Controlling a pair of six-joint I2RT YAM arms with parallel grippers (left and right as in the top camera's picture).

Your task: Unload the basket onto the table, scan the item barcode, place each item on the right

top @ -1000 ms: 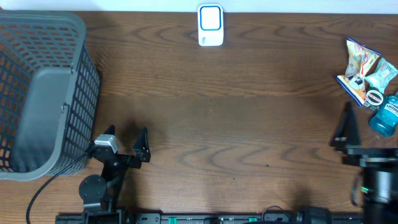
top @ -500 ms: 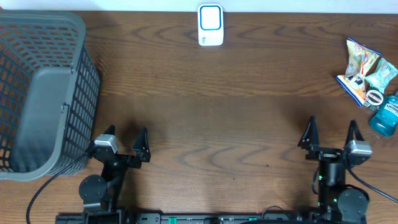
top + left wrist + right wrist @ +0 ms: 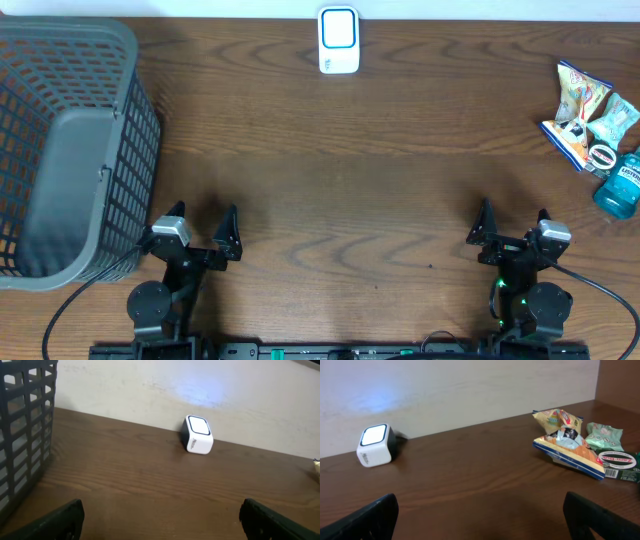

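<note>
Several snack packs lie bunched at the far-right edge of the table, w/ a blue bottle just beside them. Scanner sits at back edge, centre. Wide open wood betw. these and the arms. Left gripper and right gripper stand spread wide near the front edge, holding nothing. Basket fills the left side.

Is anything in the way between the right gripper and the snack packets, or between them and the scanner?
Nothing visible. Only bare table lies between the open right gripper and the snack packets, and between them and the scanner. The basket sits far left, off both paths.
</note>
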